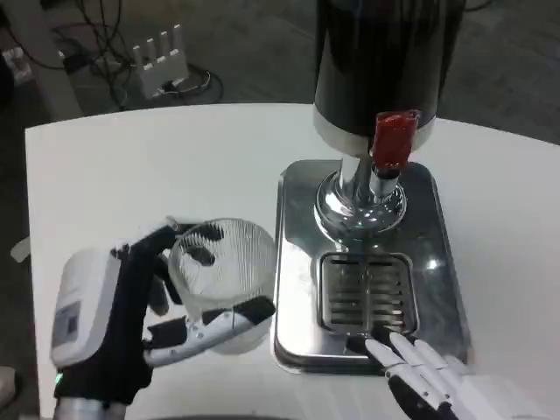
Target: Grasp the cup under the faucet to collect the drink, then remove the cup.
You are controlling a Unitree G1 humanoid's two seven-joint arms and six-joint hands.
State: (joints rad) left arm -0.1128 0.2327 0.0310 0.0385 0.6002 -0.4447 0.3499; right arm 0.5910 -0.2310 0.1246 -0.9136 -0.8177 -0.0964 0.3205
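A clear ribbed plastic cup (pixel 224 267) is held above the white table just left of the dispenser's steel base. My left hand (pixel 131 315) wraps around it, thumb in front and fingers behind. The drink dispenser (pixel 376 79) is a dark cylinder with a red tap lever (pixel 394 138) over a chrome spout (pixel 374 185). Below the spout lies the slotted drip grate (pixel 366 293) in the steel base (pixel 293 262); nothing stands on the grate. My right hand (pixel 424 376) hovers over the base's front edge, fingers spread.
The white table (pixel 131 166) extends left and behind the cup, with its far edge (pixel 175 109) close by. On the floor beyond sit a white object and cables (pixel 166 61).
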